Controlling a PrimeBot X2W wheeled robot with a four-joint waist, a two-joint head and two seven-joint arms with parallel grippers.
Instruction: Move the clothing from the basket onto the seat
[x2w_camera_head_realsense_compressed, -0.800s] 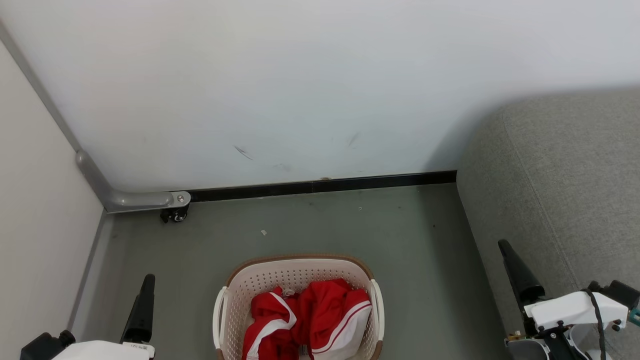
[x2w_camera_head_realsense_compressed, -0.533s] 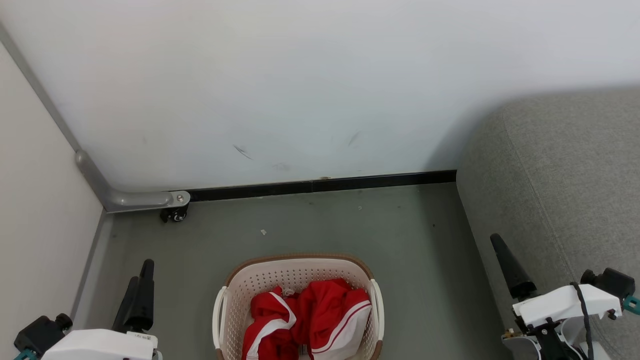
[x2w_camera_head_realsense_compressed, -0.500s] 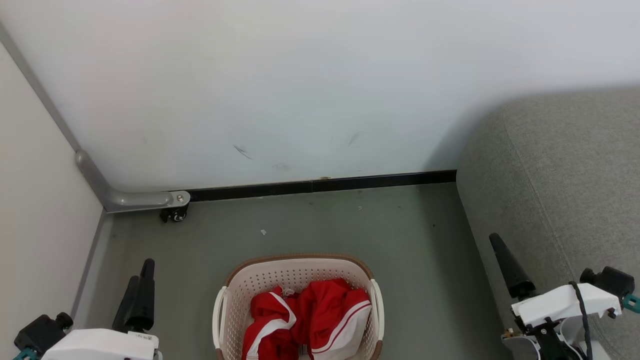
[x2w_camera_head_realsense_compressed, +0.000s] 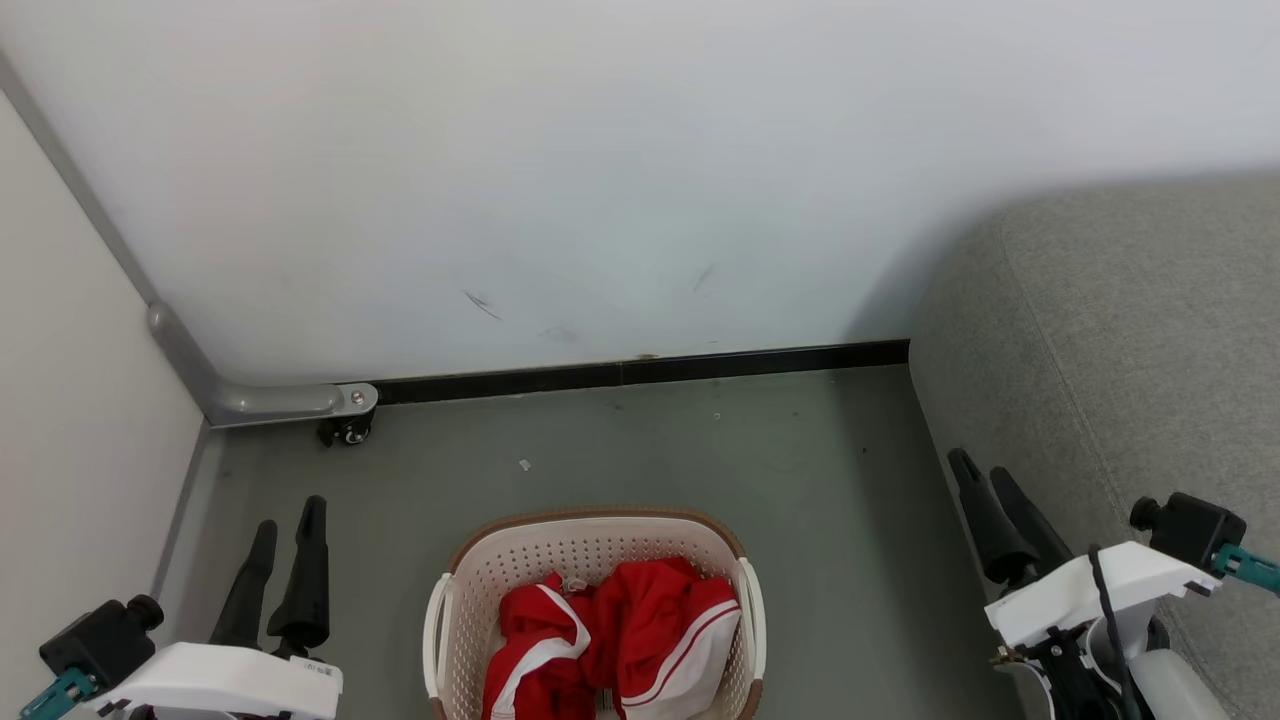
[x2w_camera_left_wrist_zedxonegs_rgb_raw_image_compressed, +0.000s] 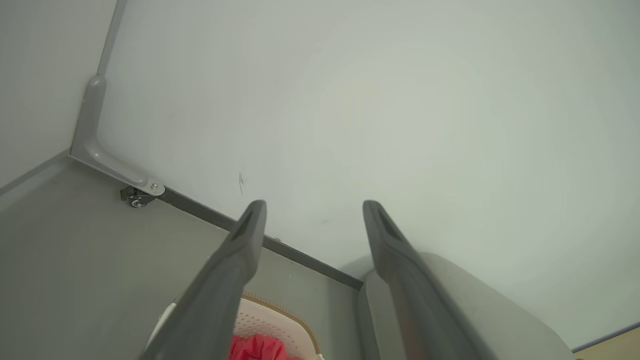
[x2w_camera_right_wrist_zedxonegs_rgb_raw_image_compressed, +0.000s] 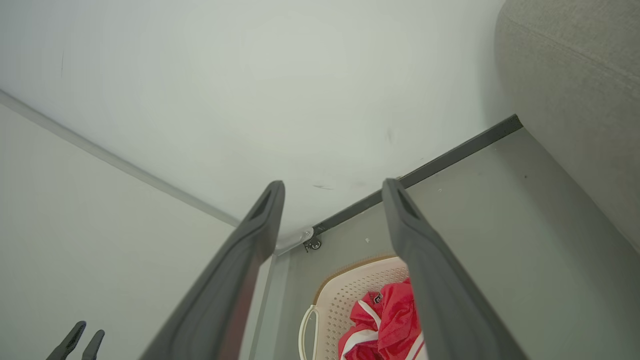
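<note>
Red clothing with white panels and stripes lies bunched in the cream basket on the floor, bottom centre of the head view. The grey seat rises on the right. My left gripper stands open at the lower left, well left of the basket, nothing between its fingers. My right gripper stands open at the lower right, between basket and seat, also empty. The left wrist view shows the basket rim, a bit of clothing and the seat. The right wrist view shows the basket and clothing.
A white wall with a black skirting strip closes the back. A second white panel stands on the left, with a grey metal bracket and small caster at the corner. Grey floor lies between basket and wall.
Both grippers have turned, so each one's two fingers now show side by side. The left has risen a little; the right has shifted left and up. Basket and clothing have not moved.
</note>
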